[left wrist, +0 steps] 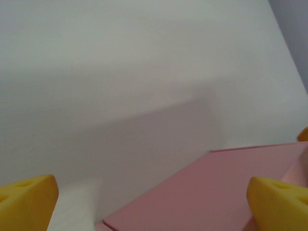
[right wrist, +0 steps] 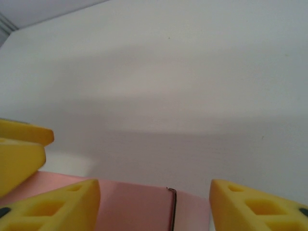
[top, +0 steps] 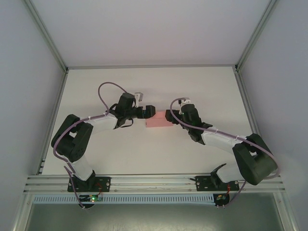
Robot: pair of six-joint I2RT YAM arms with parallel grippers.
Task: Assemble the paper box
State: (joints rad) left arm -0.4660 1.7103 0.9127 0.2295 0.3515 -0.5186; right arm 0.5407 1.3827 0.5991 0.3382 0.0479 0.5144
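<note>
A: Starting at the left tool (top: pixel 149 112). Its yellow fingers (left wrist: pixel 29 202) sit at opposite edges of the left wrist view. Jaws wide, nothing pinched.

B: And the right tool (top: pixel 169 117)?

A: Jaws parted too, though less so. They straddle pink card, and one finger sits right at the card's edge. I cannot tell whether it touches. No clamp that I can make out.

B: Where is the paper box (top: pixel 158 120)?

A: Flat on the tabletop (top: pixel 144 86), about midway across and squarely between the two tools. The left tool is at its left end, the right tool at its right end. It rests on its own weight; neither tool carries it.

B: Shape?

A: A small flat rectangle from overhead, top face closed. The right wrist view shows a thin dark seam (right wrist: pixel 172 207) across the top, likely a flap edge or slot. Too close to say whether it is tucked home.

B: Why the end-on stance?

A: My reading: from opposed ends, each tool can brace the box against the other's push. The approach also puts the fingers higher than the end flaps. Wide jaws suit a push or a re-aim, not a carry.

B: Anything crowding in?

A: One more yellow finger (right wrist: pixel 21 144) at the left edge of the right wrist view, probably the left tool's. The two work close together, so there is a collision risk if either advances.

B: Surroundings?

A: White tabletop under the box, grey walls, frame rails (top: pixel 144 182) at the near edge with the arm bases on them.

B: Progress?

A: Judged near done; end closure unverified.
</note>
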